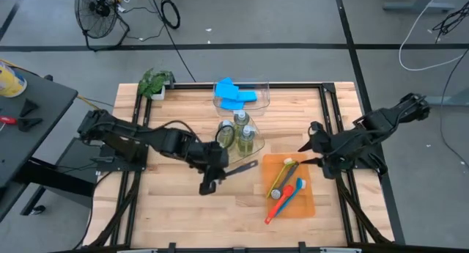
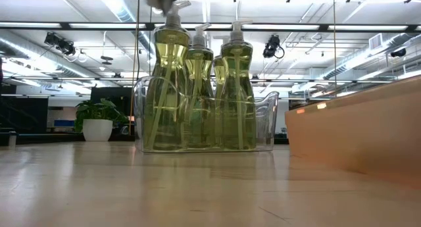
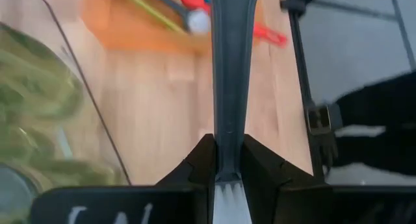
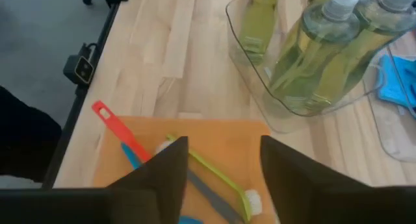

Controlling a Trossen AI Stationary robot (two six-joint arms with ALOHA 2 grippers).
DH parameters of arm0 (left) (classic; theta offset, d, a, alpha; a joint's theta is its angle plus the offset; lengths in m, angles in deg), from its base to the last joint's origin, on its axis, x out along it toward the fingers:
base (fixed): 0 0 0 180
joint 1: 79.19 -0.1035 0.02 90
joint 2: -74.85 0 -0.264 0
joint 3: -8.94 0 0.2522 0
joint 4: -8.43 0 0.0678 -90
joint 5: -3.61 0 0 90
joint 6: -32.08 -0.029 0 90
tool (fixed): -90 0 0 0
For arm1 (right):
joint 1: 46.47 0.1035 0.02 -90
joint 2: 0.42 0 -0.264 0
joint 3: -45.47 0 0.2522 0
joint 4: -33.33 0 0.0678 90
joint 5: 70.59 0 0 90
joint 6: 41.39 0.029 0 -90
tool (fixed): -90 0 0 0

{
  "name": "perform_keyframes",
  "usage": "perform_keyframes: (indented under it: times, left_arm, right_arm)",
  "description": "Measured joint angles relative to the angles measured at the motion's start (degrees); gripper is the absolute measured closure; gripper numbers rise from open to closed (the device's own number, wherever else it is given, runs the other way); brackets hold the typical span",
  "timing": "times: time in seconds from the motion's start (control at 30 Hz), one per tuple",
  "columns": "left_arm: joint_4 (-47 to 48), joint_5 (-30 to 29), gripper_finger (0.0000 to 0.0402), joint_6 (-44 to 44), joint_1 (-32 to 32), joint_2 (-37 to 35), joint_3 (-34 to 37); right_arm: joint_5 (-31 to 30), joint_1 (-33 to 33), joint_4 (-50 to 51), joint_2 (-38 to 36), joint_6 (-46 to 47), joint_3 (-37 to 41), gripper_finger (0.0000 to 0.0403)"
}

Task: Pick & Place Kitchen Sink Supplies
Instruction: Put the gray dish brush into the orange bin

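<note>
Two hands working: left hand (image 1: 210,174) clenching dark grey dish brush (image 1: 236,169); right hand (image 1: 305,156) released, hovering over orange tray (image 1: 308,203); brush wants level lowering beside others.

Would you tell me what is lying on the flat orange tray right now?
On the orange tray lie a yellow-green brush, a red brush and a blue brush. The right wrist view also shows a grey handle there; the right pincer hides its end.
</note>
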Motion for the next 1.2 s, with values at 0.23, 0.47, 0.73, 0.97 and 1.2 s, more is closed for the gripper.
perform_keyframes:
  times: [0.23,0.47,0.73,0.97,1.2]
  left_arm:
    - [-4.6,0.1,0.0347,-0.2,-3.1,0.0,0.0]
    - [-13.3,1.9,0.0348,-0.1,-4.5,2.8,0.1]
    - [-24.1,4.6,0.0348,1.8,-5.3,7.1,-0.4]
    - [-17.0,4.2,0.0348,-0.5,-5.2,8.0,-5.0]
    - [-4.0,-1.8,0.0347,-6.0,-5.3,7.9,-16.3]
  right_arm:
    - [0.0,0.0,3.2,-5.1,0.0,0.0,0.0307]
    - [0.0,0.0,4.8,-9.3,0.0,0.0,0.0392]
    - [-2.3,0.0,7.4,-11.0,0.0,0.1,0.0393]
    - [-2.6,0.0,6.4,-10.9,0.0,0.1,0.0398]
    - [-2.6,0.0,-1.0,-10.9,-1.8,0.1,0.0397]
